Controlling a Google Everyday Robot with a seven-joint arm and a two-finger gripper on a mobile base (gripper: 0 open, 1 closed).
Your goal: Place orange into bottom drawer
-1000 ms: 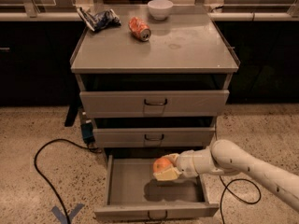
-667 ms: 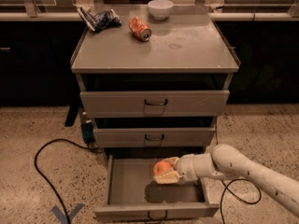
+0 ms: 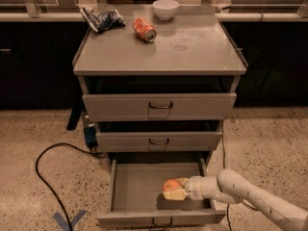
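Note:
The bottom drawer (image 3: 134, 186) of the grey cabinet is pulled out wide, an empty shallow tray with a dark loop handle at its front. The orange (image 3: 170, 187), round with a paler patch, is held inside the drawer's right part, low over its floor. My gripper (image 3: 176, 190) reaches in from the right on a white arm and is shut on the orange.
The two upper drawers (image 3: 160, 106) are slightly open. On the cabinet top (image 3: 192, 47) lie a crushed orange-red can (image 3: 144, 29), a white bowl (image 3: 165, 8) and a dark crumpled bag (image 3: 102, 19). A black cable (image 3: 43, 177) loops on the floor at left; blue tape (image 3: 70, 220) marks the floor.
The arm has lowered slightly, bringing the orange down closer to the drawer floor.

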